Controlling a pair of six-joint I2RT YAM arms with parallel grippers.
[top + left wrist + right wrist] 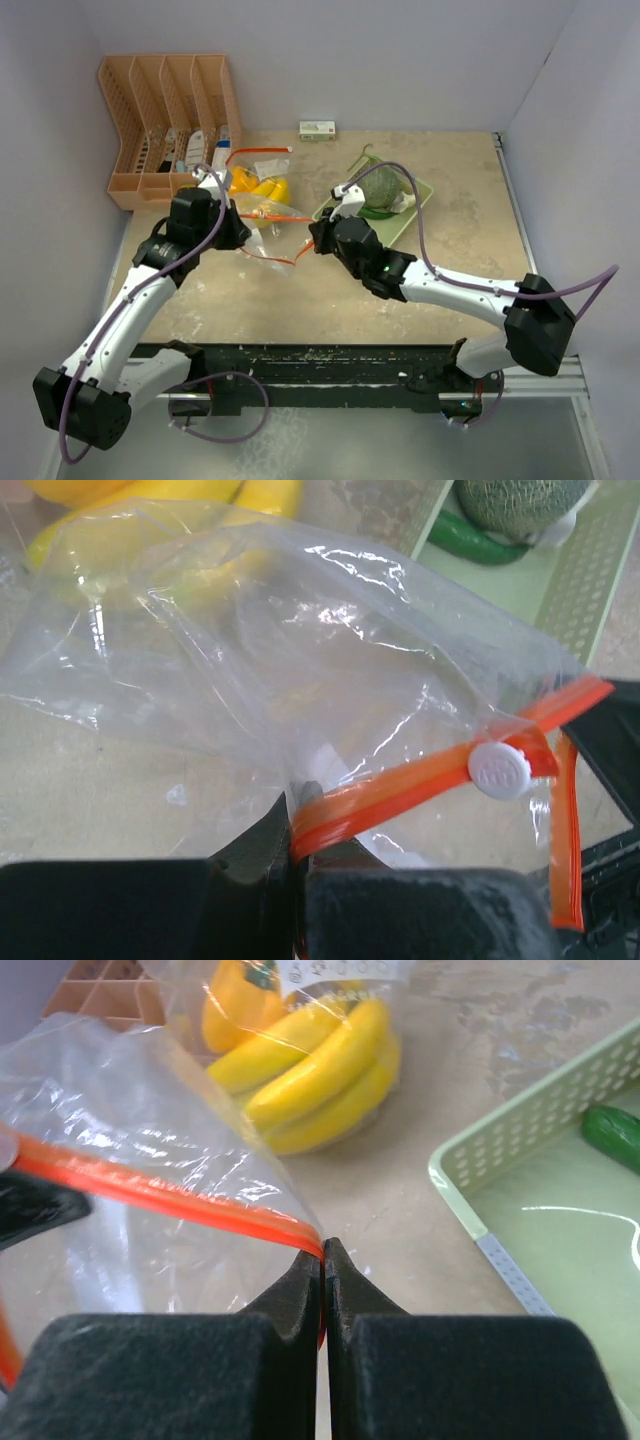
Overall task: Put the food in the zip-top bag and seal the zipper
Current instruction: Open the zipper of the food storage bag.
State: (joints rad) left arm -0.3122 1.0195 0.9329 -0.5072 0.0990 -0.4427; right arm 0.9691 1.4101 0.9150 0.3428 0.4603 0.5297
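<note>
A clear zip-top bag (pixel 268 238) with an orange zipper strip (pixel 420 776) and a white slider (pixel 499 770) hangs between my two grippers above the table. My left gripper (pixel 297 825) is shut on one end of the zipper strip. My right gripper (pixel 322 1252) is shut on the other end of the strip (pixel 180 1198). A yellow banana bunch (pixel 320 1070) lies behind the bag under clear plastic with a white label. The netted melon (pixel 381 185) and the dark green cucumber (pixel 475 542) sit in the pale green basket (pixel 420 200).
An orange slotted desk organizer (pixel 170 120) stands at the back left. A small white and green box (pixel 317 130) lies by the back wall. The basket's rim (pixel 520 1125) runs close to the right of my right gripper.
</note>
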